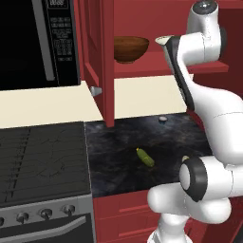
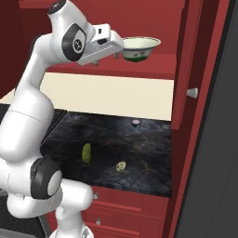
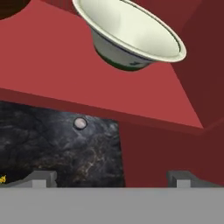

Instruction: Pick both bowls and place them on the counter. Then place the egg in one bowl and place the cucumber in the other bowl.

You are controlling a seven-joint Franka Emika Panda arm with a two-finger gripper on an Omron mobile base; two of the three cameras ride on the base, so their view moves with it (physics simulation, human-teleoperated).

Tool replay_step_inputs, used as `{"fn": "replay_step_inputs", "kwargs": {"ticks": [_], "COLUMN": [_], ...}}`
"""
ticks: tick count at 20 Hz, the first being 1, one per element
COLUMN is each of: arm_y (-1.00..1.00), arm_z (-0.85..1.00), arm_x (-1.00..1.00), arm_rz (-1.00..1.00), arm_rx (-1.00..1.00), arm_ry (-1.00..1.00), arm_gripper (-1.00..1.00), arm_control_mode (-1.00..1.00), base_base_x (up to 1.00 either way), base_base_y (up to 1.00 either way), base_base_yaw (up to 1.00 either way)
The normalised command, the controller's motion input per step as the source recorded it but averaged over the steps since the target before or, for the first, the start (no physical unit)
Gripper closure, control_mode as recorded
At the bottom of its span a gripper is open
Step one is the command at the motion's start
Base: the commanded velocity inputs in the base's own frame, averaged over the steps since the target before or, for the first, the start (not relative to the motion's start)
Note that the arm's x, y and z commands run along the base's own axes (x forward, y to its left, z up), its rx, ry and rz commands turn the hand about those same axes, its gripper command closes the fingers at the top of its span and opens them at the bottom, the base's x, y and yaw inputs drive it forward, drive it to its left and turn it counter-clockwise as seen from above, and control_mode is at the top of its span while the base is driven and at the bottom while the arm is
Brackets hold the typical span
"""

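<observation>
Fingers (image 3: 41, 178) spread wide and empty just short of the pale bowl (image 3: 131, 37) on the cabinet shelf (image 3: 52, 65), so we're at the first bowl pickup, and next it needs to reach in over that flared rim.

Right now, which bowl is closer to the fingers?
The pale flared-rim bowl on the red shelf, just ahead of the open gripper. The brown wooden bowl sits farther left.

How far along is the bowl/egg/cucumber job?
Nothing done yet. Brown bowl and pale bowl sit on the cabinet shelf. Open gripper faces the pale bowl, empty. Egg and cucumber lie on the counter, unbowled.
</observation>
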Motion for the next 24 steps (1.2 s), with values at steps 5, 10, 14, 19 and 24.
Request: {"fn": "replay_step_inputs", "kwargs": {"ticks": [5, 10, 14, 19, 24], "arm_y": [0.0, 0.0, 0.0, 0.0, 0.03], "arm_z": [0.06, 0.0, 0.0, 0.08, 0.14], "arm_x": [0.05, 0.0, 0.0, 0.08, 0.13], "arm_rz": [0.18, 0.18, 0.12, 0.04, -0.02], "arm_rx": [-0.03, -0.12, -0.2, -0.19, -0.17], "arm_ry": [-0.32, -0.44, -0.24, -0.06, 0.03], "arm_gripper": [-1.0, -1.0, -1.0, -1.0, -1.0], "arm_control_mode": [-1.0, -1.0, -1.0, -1.0, -1.0], "base_base_x": [0.0, 0.0, 0.0, 0.0, 0.0], "base_base_y": [0.0, 0.0, 0.0, 0.0, 0.0], "base_base_yaw": [0.0, 0.0, 0.0, 0.0, 0.0]}}
